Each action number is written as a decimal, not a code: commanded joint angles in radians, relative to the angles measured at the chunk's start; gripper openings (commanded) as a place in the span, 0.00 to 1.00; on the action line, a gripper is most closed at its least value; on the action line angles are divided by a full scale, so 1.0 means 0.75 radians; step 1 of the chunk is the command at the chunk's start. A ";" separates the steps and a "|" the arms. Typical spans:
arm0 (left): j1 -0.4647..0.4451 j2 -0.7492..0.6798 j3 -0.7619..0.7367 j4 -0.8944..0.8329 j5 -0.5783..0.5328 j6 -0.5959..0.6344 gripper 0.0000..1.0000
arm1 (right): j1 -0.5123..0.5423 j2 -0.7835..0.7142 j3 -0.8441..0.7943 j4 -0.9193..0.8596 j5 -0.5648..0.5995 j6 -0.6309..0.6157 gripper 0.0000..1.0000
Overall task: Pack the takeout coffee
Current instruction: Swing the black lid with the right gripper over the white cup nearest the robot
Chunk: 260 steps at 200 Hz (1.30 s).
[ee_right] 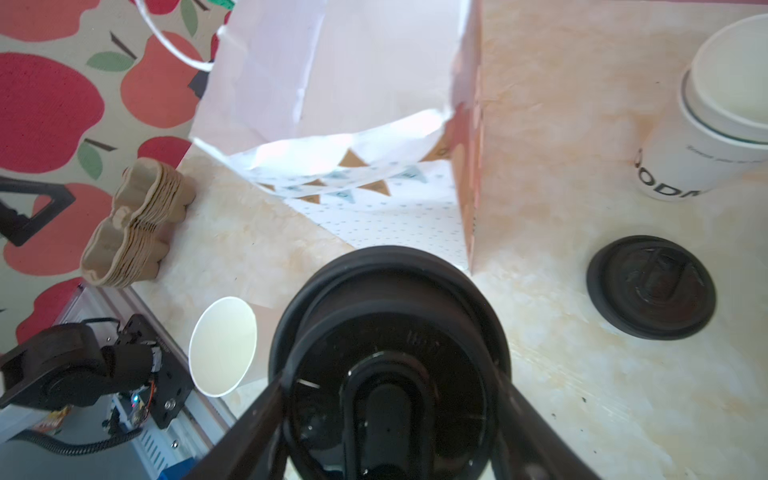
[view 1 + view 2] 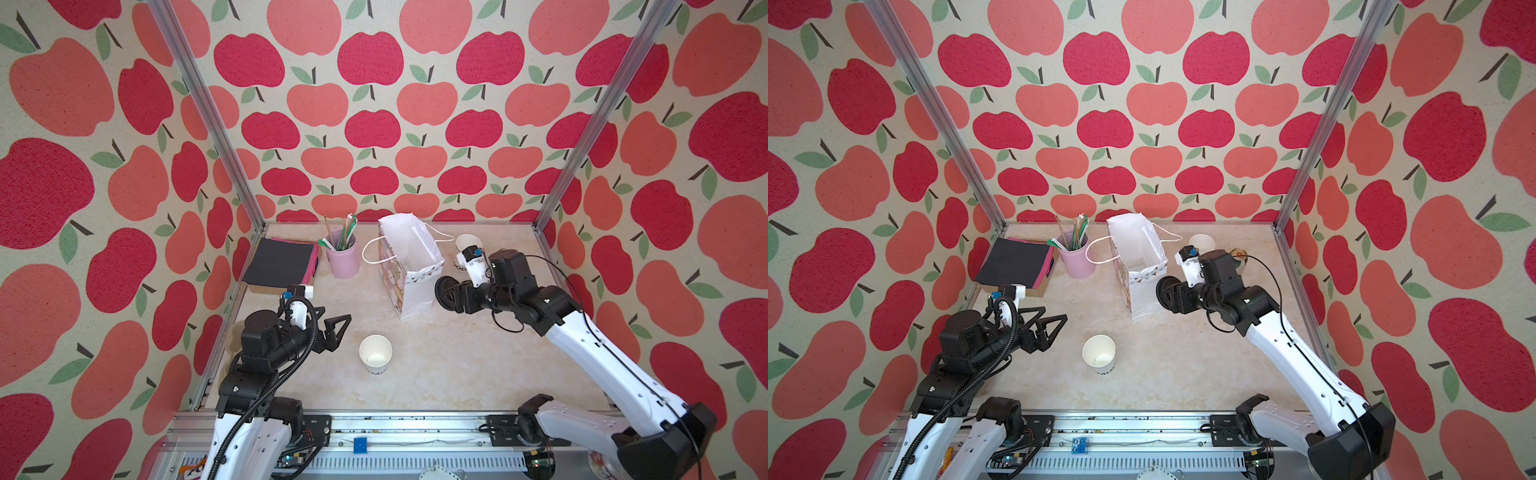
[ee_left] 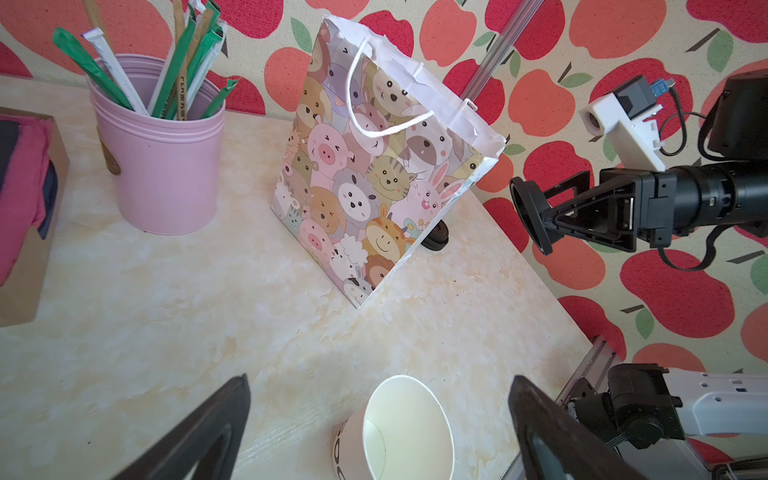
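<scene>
Nearest the front edge of the marbled table, the paper cup stands upright and alone. Its mouth is open, its white inside shows down to the base, and dark lettering runs low on its side. It is outside the bag and touches neither arm.

Just to its left, the left gripper hovers with its jaws spread as wide as they go and nothing between them. In the left wrist view the cup sits low between the two black fingers, clear of both. A stack of pulp cup carriers rests at the table's left edge, close to that arm.

Further back and to the right, the right gripper is clamped on a black sip lid, one finger on each side of the rim. The lid is held on edge in the air, just beside the near right corner of the gift bag.

The bag stands upright and open in the middle of the table, with cartoon animals on its broad side and white cord handles. A second black lid lies flat on the table beside it.

At the back stand a pink cup of wrapped straws and, left of it, a cardboard box topped with dark cloth. A stack of nested white cups stands at the back right, behind the right wrist.
</scene>
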 commanded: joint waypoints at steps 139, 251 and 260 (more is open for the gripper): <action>0.010 -0.070 -0.030 0.016 -0.078 0.007 0.99 | 0.618 0.508 0.367 -0.194 0.166 -0.203 0.66; 0.012 -0.069 -0.006 -0.084 -0.293 0.011 0.99 | 0.719 0.779 0.544 -0.274 0.200 -0.263 0.65; 0.011 -0.070 -0.005 -0.088 -0.300 0.012 0.99 | 0.719 0.793 0.555 -0.284 0.207 -0.265 0.64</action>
